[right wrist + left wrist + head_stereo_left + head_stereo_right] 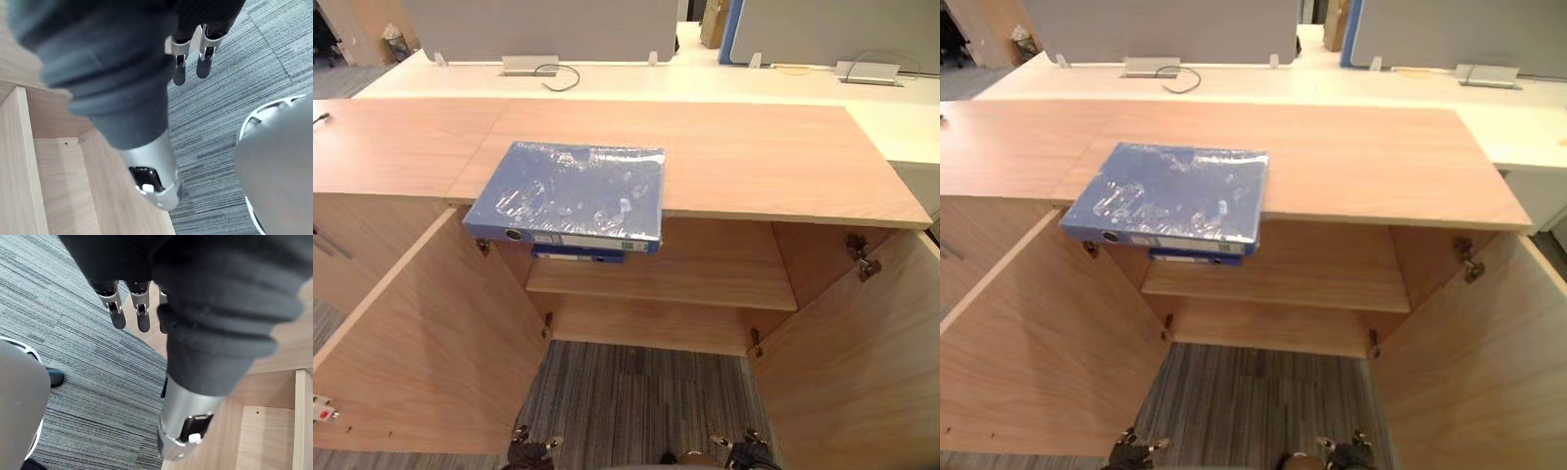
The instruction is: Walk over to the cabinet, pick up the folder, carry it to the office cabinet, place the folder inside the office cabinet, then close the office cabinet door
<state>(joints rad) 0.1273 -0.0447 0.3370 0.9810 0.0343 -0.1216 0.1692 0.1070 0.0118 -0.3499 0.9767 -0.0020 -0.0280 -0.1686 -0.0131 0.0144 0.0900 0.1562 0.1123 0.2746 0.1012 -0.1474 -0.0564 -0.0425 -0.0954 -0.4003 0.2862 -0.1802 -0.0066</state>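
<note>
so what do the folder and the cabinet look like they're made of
Folder: blue cover, probably plastic-coated board, under clear glossy film; the crinkled highlights show the wrap. Cabinet: matt light wood grain, likely laminated board rather than solid wood, though that stays open. Its hinges look like metal.

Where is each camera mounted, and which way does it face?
Left eye: on the head, looking down at the folder atop the open cabinet; left hand and right hand at the lower edge.
Right eye: same scene, slightly offset.
Left wrist: along the left hand, down to the carpet.
Right wrist: along the right hand; shares the carpet.
</note>
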